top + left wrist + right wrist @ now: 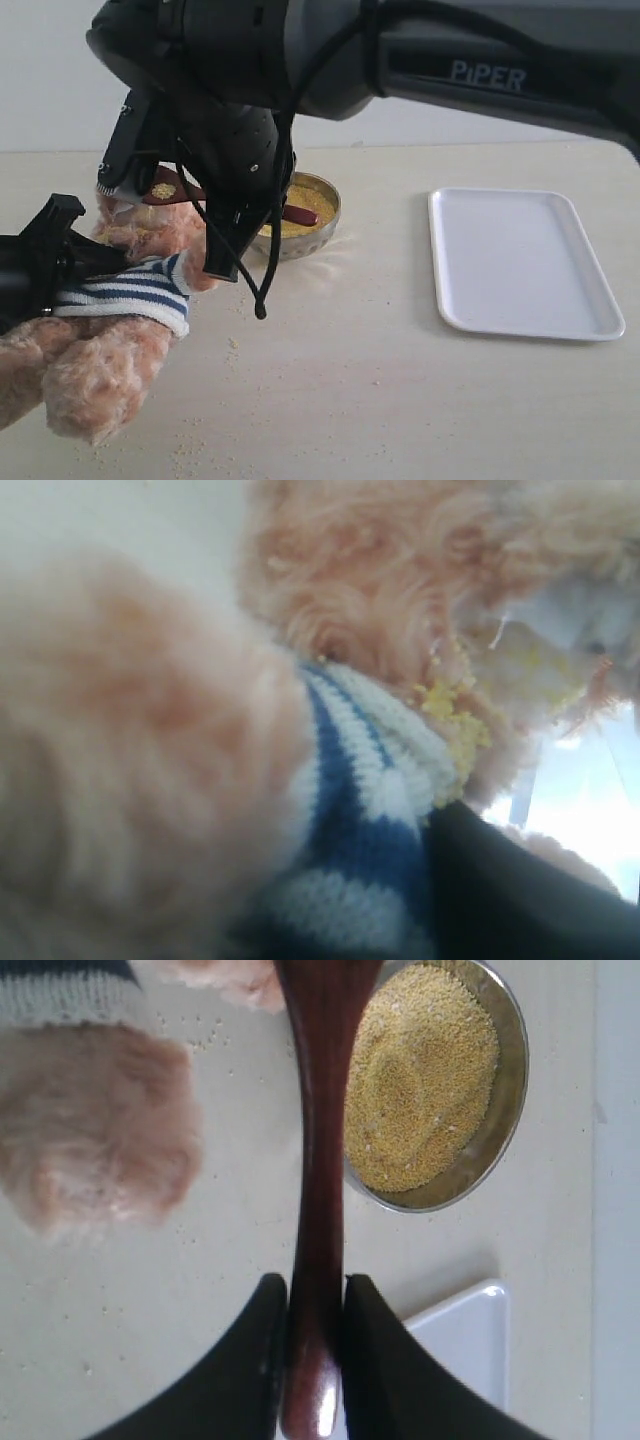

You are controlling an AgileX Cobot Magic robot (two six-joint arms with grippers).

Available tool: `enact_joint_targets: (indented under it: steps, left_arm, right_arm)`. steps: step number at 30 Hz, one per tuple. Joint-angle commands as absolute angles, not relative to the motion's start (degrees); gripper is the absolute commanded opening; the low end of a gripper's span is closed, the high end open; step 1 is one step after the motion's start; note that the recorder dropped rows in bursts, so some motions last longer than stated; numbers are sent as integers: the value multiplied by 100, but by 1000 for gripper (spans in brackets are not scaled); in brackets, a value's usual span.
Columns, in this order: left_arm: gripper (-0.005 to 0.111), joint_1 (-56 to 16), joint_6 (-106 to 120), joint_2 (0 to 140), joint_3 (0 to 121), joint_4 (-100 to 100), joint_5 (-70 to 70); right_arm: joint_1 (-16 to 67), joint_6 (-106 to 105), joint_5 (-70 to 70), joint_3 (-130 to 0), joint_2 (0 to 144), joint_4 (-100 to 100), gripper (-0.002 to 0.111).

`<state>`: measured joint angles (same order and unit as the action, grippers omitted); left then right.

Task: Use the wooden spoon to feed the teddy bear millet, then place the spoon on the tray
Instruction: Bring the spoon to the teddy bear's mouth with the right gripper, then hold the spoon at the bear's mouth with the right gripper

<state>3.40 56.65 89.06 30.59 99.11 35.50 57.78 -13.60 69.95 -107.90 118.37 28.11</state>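
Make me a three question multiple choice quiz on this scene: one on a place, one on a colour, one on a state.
1. Where does the metal bowl stand? A between the teddy bear and the tray; B on the tray; C behind the tray.
2. What colour is the tray? A blue; B white; C grey.
3. The wooden spoon is: A lying on the tray; B lying on the bear's legs; C clamped in the right gripper.
Answers: A, the exterior view shows it between them; B, it is plain white; C, the jaws pinch its handle.
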Motion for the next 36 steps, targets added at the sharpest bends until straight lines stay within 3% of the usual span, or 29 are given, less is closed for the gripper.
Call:
enact_joint_targets:
  steps: [1, 36]
  left_arm:
    - [5, 327, 5641, 8869, 3056, 9995, 3685]
    - [5, 327, 5621, 8869, 3173, 9995, 3792]
  right_arm:
    - [5795, -1227, 6924, -10863, 11854, 2920, 0]
    - [5994, -1706, 6047, -10863, 12140, 3792, 0]
